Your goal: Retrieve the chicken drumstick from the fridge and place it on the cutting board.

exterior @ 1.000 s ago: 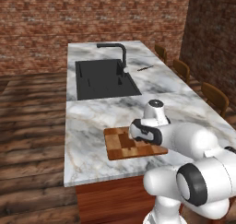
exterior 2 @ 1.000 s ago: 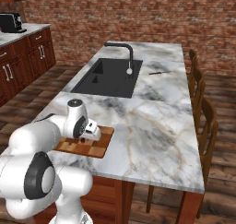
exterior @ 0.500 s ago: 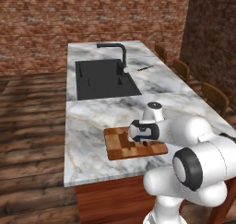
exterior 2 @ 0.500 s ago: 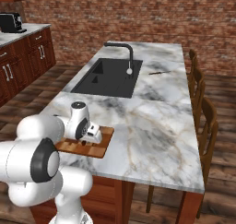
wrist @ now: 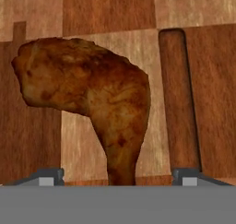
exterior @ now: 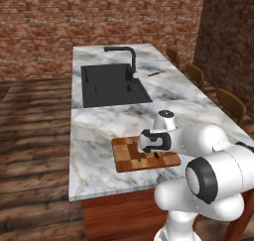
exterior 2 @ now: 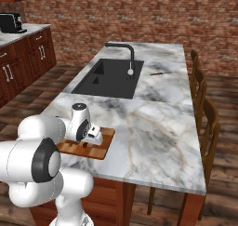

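Note:
The chicken drumstick [wrist: 92, 94] lies flat on the cutting board [wrist: 106, 11], reddish-brown, with its thick end away from the hand and its thin bone end between my fingertips [wrist: 48, 176]. My gripper [wrist: 117, 176] is open, its tips set wider than the bone end and clear of it on both sides. The checkered board [exterior: 124, 155] sits near the front edge of the marble island, and my gripper [exterior: 158, 154] hangs low over the board's right half. From the right base view the hand hides part of the board [exterior 2: 104, 139]. The fridge is out of view.
A black sink [exterior: 114, 84] with a dark faucet [exterior: 130, 56] lies beyond the board. A knife [exterior: 155, 73] rests on the counter to the right of the sink. Wooden chairs [exterior 2: 204, 113] line the island's right side. The marble counter's front edge [exterior: 114, 193] is close to the board.
The hand has stayed over the cutting board and sunk slightly. The arm's elbow has shifted slightly.

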